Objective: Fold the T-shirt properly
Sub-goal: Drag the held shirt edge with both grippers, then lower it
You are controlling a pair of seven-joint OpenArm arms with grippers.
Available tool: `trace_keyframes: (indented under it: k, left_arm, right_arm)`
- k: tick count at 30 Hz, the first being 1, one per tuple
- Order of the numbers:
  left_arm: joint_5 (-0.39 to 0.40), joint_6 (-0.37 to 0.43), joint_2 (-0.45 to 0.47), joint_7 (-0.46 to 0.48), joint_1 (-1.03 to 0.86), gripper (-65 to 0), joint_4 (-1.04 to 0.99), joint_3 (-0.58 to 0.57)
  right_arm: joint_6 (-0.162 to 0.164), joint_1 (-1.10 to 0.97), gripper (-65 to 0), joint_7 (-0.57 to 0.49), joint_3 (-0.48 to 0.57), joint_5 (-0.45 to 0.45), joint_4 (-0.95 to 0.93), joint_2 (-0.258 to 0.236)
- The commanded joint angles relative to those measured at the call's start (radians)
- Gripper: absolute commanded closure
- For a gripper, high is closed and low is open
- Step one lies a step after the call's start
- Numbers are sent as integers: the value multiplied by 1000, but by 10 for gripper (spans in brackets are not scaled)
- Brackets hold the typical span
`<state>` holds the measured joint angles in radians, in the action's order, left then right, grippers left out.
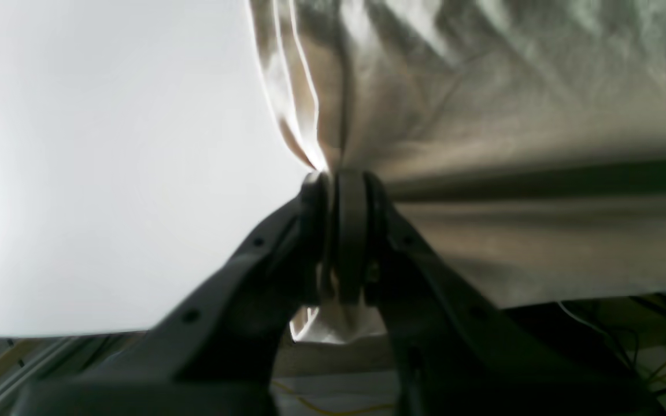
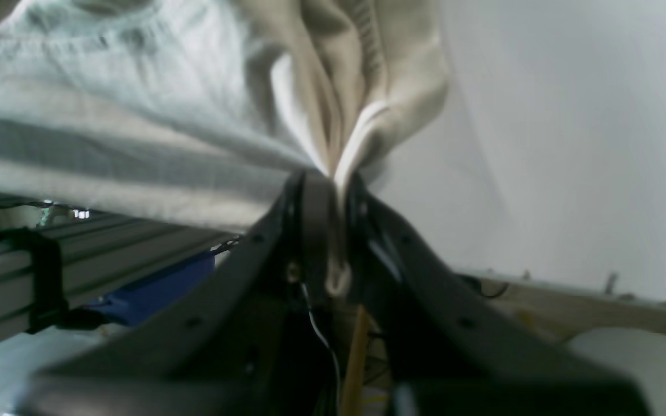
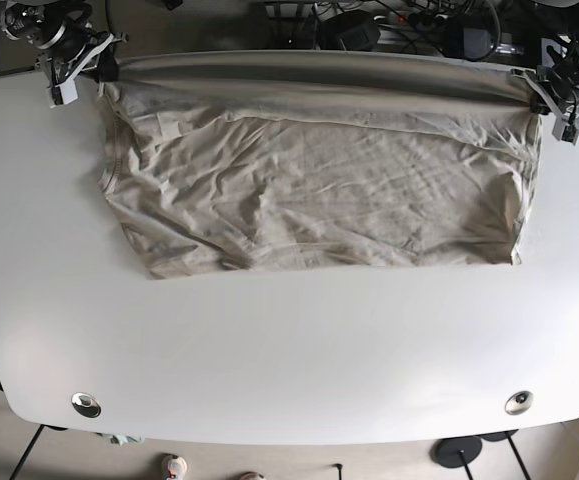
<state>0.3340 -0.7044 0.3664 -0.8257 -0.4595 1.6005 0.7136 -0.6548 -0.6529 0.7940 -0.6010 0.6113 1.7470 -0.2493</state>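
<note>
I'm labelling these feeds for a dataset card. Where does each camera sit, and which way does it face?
Left wrist: rides behind the left claw, looking along its dark fingers at the pinched T-shirt edge and the white table.
Right wrist: rides behind the right claw, facing bunched shirt fabric, with aluminium framing below.
Base: overhead, looking down on the table and spread shirt; both claws show at its far corners.
Shared: both wrist views show a shut claw gripping the same beige shirt.
</note>
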Motion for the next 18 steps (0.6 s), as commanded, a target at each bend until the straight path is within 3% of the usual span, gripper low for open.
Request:
trace_keyframes:
  k: [1, 5, 7, 15, 18]
  left_arm:
    - [4, 6, 19, 10, 0, -58, 21, 8]
    - [6, 6, 19, -36, 1, -222, 22, 22]
    - [9, 6, 19, -67, 6, -232, 51, 44]
    - [9, 6, -28, -71, 61, -233, 261, 68]
    - [4, 6, -56, -71, 153, -233, 268, 67]
  right_arm:
    - [2, -15, -166, -15, -13, 19, 21, -17]
    - [2, -18, -498, -17, -27, 11, 66, 17]
    - [0, -18, -590, -17, -49, 11, 106, 40]
    - [0, 109, -598, 2, -73, 8, 156, 41]
    - [8, 241, -598, 51, -40, 8, 101, 5]
